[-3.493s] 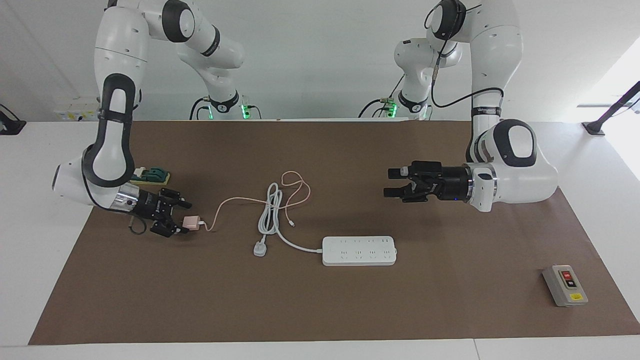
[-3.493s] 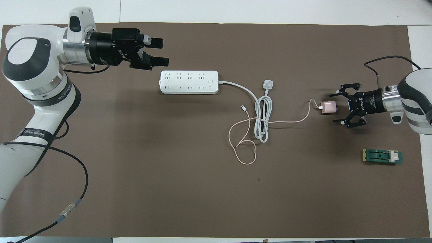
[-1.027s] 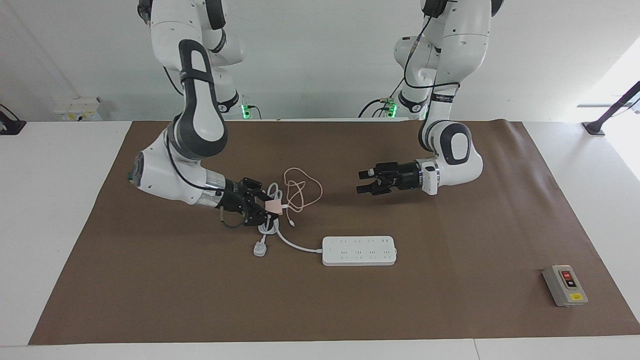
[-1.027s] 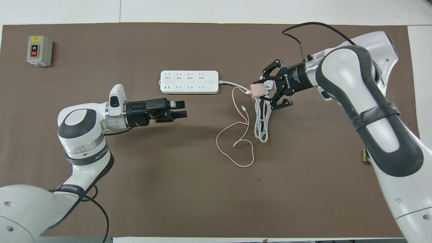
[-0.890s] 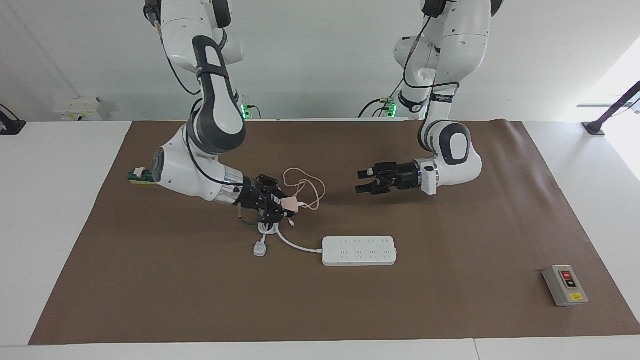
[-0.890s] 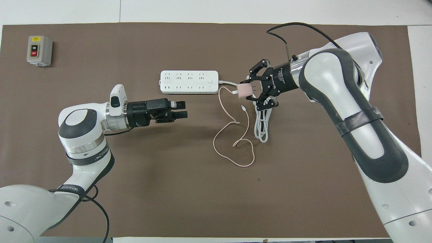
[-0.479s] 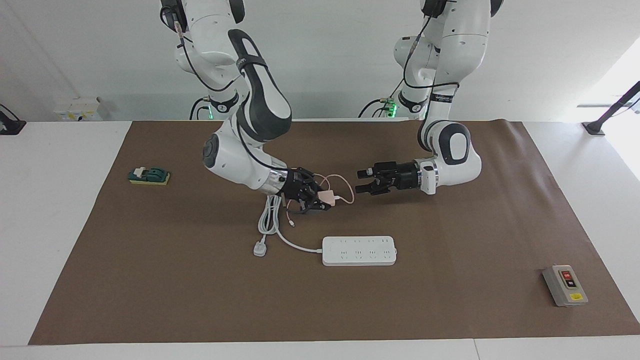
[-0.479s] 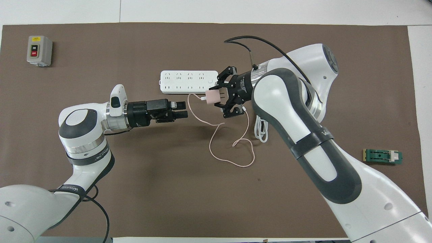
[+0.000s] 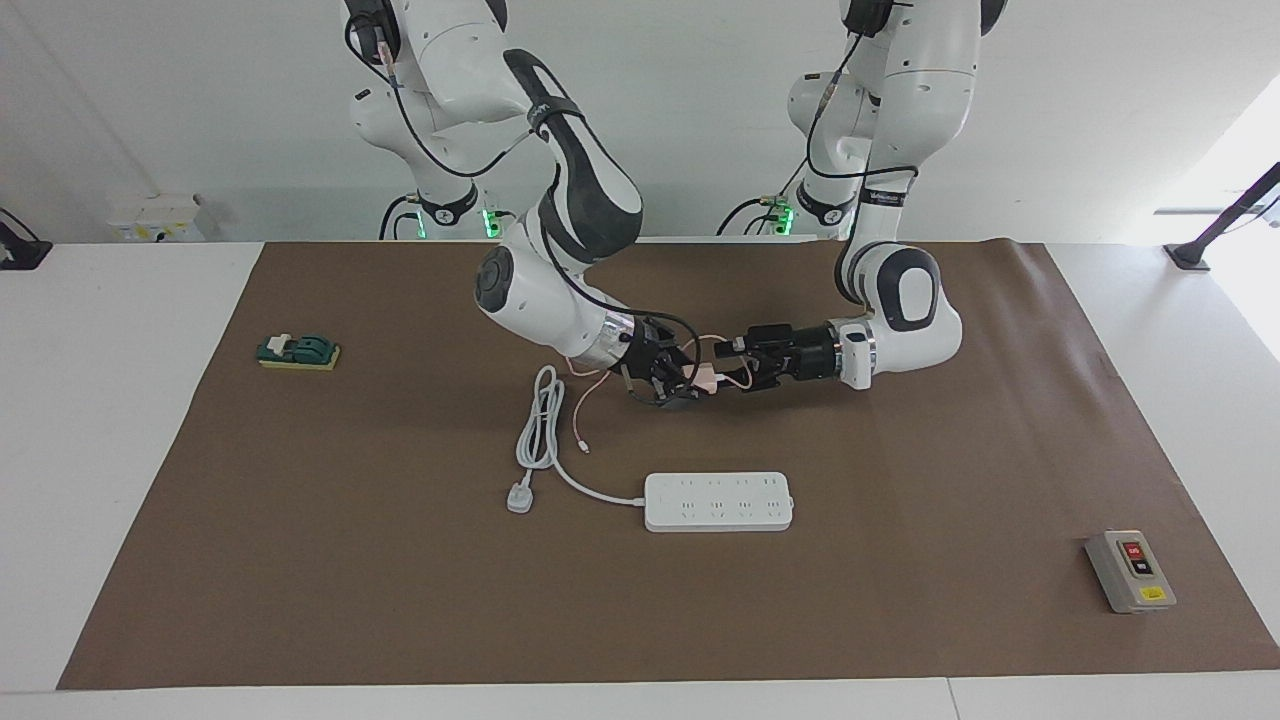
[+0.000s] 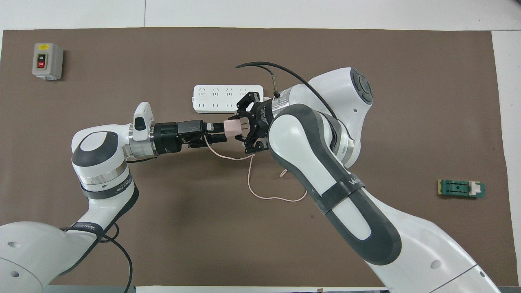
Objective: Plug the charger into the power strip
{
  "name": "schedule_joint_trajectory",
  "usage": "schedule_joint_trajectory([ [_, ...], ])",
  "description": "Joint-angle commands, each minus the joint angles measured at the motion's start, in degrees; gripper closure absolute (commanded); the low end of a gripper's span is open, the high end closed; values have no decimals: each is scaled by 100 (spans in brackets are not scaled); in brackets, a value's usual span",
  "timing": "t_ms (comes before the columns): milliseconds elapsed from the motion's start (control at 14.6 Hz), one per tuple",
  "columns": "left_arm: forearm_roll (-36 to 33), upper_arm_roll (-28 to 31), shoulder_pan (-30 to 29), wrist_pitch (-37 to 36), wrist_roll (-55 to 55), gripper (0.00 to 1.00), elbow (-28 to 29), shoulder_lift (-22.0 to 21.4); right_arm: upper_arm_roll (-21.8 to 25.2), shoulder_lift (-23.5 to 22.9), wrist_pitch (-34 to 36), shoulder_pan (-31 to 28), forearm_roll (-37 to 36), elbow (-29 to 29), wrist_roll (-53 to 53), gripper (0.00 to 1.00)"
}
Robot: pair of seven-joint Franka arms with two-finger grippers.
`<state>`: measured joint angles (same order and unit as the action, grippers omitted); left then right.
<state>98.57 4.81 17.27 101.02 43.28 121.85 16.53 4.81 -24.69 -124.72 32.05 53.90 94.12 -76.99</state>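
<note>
Charger [image 9: 707, 377]: pink cube held up in the air between both arms, over the bench [image 9: 300, 560], nearer the robots than the power strip [image 9: 718, 501].
Right end effector [image 9: 690, 380]: clenched on the charger.
Left end effector [image 9: 738, 365]: tips at the charger; open, not gripping it.
Pink cable [image 10: 260, 195]: hangs down onto the bench.

Pale pink charger [image 10: 233, 127], white power strip [image 9: 718, 502], brown mat [image 9: 900, 600], grey switch box [image 9: 1129, 571] with red button.
</note>
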Motion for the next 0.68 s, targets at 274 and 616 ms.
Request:
schedule_joint_trajectory([
  [274, 48, 100, 101, -65, 172, 0, -39, 70, 20, -53, -351, 249, 129, -70, -255, 100],
  [616, 136, 108, 154, -65, 321, 0, -74, 140, 20, -62, -342, 214, 208, -70, -255, 100],
])
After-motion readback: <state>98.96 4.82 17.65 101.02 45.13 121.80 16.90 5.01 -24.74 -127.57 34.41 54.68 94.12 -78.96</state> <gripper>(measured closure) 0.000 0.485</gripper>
